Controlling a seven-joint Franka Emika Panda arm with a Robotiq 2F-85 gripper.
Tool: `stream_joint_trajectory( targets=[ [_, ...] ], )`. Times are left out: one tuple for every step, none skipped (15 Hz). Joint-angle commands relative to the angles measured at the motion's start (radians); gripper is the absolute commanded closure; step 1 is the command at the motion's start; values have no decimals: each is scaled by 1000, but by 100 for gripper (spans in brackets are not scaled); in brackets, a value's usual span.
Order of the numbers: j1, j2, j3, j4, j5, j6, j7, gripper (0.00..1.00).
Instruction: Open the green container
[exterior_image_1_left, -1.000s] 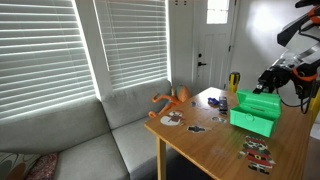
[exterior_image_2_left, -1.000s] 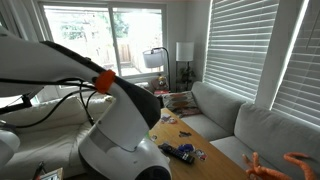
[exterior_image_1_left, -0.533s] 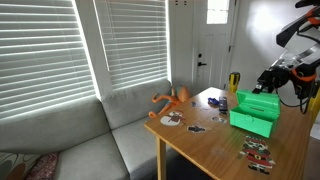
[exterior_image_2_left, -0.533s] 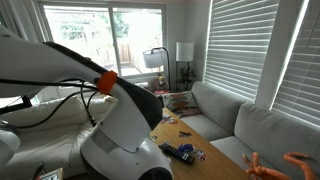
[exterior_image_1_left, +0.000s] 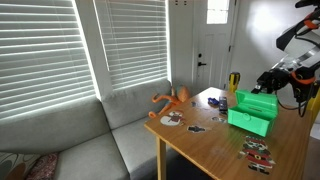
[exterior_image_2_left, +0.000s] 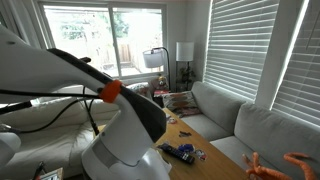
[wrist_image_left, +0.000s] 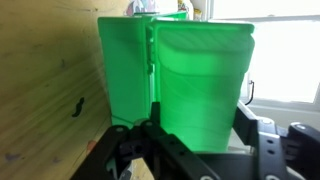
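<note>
The green container sits on the table toward the edge where the arm stands, well away from the corner by the sofa. Its lid stands fully open, upright behind the body, and has not moved yet: swinging the lid down and shut is what is left. Your gripper hangs just above the lid's far side. In the wrist view the fingers stand wide at the bottom with the green lid between them, but I cannot tell whether they grip it. The box is smooth, glossy plastic with straight walls and rounded corners, likely slippery. The tabletop is grained wood. An orange toy lies near the sofa-side edge, and a yellow bottle stands by the far edge.
</note>
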Motion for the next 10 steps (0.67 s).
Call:
stream_joint_trajectory(
  targets=[
    [-23,57,9,24,58,-36,-50,55],
    [-25,65,9,24,76,-39,-62,55],
    [-25,69,11,25,88,-41,-69,55],
    [-26,74,11,25,99,-50,-75,55],
    [-27,82,12,28,108,-60,-77,55],
    [-26,84,13,27,114,-64,-82,55],
    [-26,87,14,27,116,-72,-85,55],
    [-25,86,14,27,116,-79,-88,55],
    [-25,86,15,28,117,-89,-89,55],
    [-26,84,15,28,119,-95,-95,55]
  ],
)
